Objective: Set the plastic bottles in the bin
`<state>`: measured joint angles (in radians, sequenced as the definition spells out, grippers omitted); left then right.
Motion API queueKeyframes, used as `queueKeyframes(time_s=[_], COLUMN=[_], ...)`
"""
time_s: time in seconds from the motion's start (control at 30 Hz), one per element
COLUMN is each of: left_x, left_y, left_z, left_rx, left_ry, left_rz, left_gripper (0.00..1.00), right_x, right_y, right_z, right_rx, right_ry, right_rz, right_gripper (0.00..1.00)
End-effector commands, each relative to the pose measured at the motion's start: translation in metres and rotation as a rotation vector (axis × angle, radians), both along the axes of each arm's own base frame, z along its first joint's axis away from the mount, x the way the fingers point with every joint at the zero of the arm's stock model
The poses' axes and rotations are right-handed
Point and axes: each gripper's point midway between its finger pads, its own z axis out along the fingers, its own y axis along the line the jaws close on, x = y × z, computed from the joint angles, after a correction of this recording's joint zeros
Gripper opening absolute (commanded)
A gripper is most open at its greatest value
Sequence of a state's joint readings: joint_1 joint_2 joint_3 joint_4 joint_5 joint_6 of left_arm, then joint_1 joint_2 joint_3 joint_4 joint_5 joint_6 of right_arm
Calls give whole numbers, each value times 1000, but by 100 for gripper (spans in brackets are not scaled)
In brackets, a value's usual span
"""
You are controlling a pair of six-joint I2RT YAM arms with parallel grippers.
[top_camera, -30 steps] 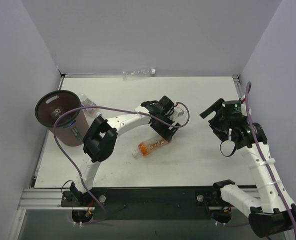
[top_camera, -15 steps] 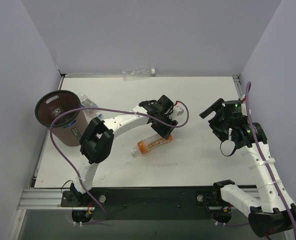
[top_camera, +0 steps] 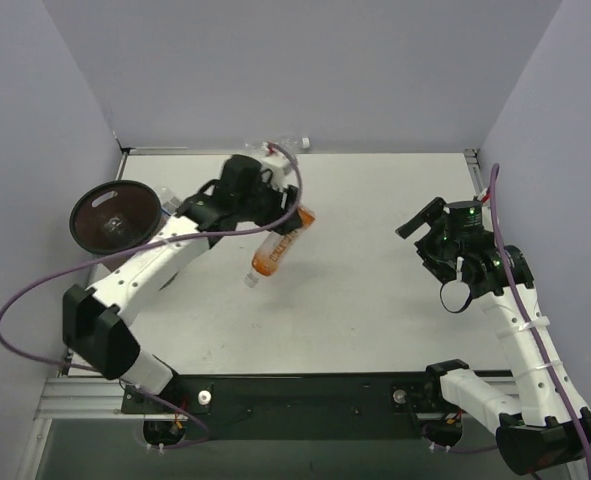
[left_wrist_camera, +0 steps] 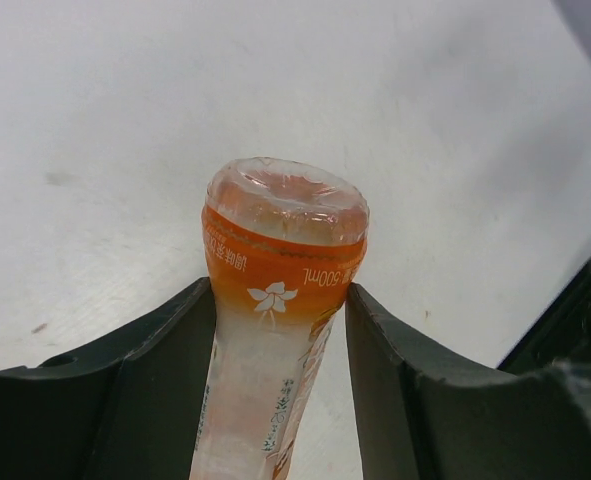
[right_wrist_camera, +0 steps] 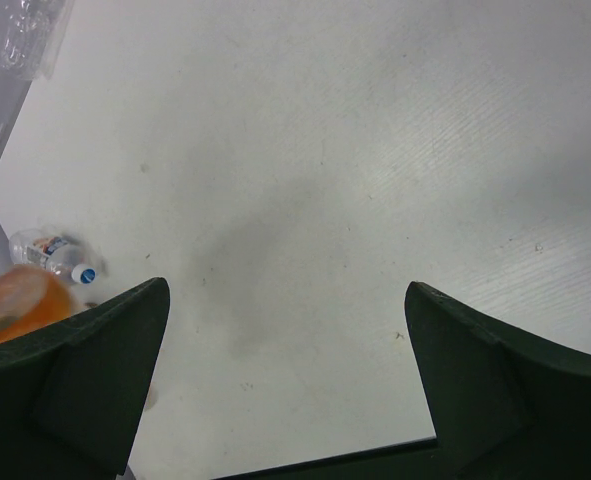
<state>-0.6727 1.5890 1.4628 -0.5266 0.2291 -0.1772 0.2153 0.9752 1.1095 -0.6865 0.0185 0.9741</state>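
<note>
Lifted now, orange bottle [top_camera: 275, 247] sits clamped between the left jaws.

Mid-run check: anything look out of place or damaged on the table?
One clear bottle lies crumpled at the far edge of the table, against the back wall. The orange bottle hangs tilted in the left gripper, and its body looks squeezed narrow between the fingers. I see no spill.

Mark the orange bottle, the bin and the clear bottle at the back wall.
orange bottle [top_camera: 278, 243], top external view, orange label.
bin [top_camera: 143, 205], top external view, inner wall.
clear bottle [top_camera: 290, 143], top external view, body near cap.
</note>
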Motion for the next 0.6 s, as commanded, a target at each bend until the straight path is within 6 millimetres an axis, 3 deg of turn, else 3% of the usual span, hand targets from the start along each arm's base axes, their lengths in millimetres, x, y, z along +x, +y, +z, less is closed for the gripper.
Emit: queueKeyframes(time_s=[0.0,0.03,0.13,0.3,0.4,0.43,0.5,0.53,0.57], left_x=[26,31,29,32,24,15,10,2,2], left_y=[53,83,129,191,230,245,263,276,285], left_z=[114,142,186,229,263,284,288,302,298], left_rx=[-296,-330,-377,-225,-240,-267,-235,-252,-208], left_ry=[-236,-312,-446,-626,-765,-843,-910,-974,-996], left_rz=[182,256,366,573,711,773,837,892,921], left_gripper=[52,52,51,48,47,47,47,47,46], right_x=[-3,-4,-4,-4,-4,-4,-4,-5,-5], right_y=[-2,-2,-2,6,8,8,9,10,10], right_z=[1,0,0,-1,0,1,4,8,8], right_rx=[-11,-15,-22,0,3,4,2,2,1], right_ry=[10,10,10,26,26,23,14,3,3], right_rz=[16,19,26,66,86,89,101,105,107], right_gripper=[99,98,98,98,98,98,98,98,98])
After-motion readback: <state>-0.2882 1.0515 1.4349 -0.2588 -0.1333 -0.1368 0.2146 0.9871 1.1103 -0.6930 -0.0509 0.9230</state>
